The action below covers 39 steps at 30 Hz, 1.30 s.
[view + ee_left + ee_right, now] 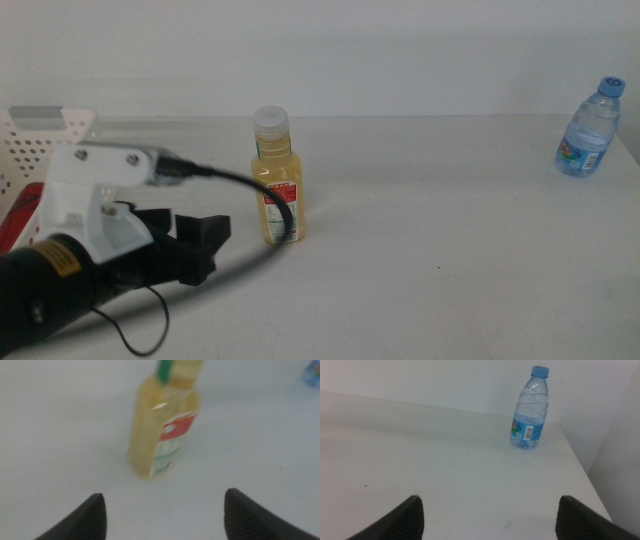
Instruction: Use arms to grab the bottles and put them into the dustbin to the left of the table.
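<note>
While the yellow bottle (276, 180) stands upright mid-table, my left gripper (190, 245) sits just beside it, jaws wide and empty. Something red shows through the dustbin (40, 135) wall, likely the can, so I judge two left. Water bottle (530, 410) stands far right; my right gripper (487, 520) gapes empty, well short. Left wrist view is blurred.

Yellow bottle (277, 180) with red-white label, blue-capped clear water bottle (530, 409), white perforated dustbin (40, 140).

The table (450, 270) is matt white and smooth. Both bottles look like clear glossy plastic: the yellow-liquid bottle (277, 180) has a paper-like label; the water bottle (530, 409) is ribbed.
</note>
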Each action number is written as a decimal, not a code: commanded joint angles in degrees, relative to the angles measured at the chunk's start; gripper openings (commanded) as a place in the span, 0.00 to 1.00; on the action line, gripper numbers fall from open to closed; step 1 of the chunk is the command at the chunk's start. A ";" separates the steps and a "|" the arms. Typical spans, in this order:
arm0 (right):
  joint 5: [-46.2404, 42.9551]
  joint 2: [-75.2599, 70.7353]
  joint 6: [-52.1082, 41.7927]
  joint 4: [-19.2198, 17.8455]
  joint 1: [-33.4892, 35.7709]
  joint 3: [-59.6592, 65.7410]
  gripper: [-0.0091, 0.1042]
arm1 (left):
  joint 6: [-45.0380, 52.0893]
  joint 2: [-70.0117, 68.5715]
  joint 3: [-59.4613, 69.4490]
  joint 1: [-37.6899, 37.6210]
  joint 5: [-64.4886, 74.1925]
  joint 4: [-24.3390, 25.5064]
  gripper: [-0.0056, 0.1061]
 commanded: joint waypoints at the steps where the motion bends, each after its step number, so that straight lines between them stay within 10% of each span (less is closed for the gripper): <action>1: -3.98 -1.57 -0.51 -0.16 -0.31 -0.40 0.76 | 6.14 -0.99 0.32 -3.00 -12.02 -3.90 0.64; 17: -3.98 -1.57 -0.51 -0.16 -0.31 -0.40 0.76 | 11.84 -0.99 3.41 -6.45 -16.38 -7.78 0.56; 24: -3.98 -1.57 -0.51 -0.16 -0.31 -0.40 0.76 | 12.40 2.45 4.42 -6.45 -20.68 -6.78 0.86; 39: -3.98 -1.57 -0.51 -0.16 -0.31 -0.40 0.76 | -1.90 21.89 3.74 -6.51 -47.10 2.33 0.86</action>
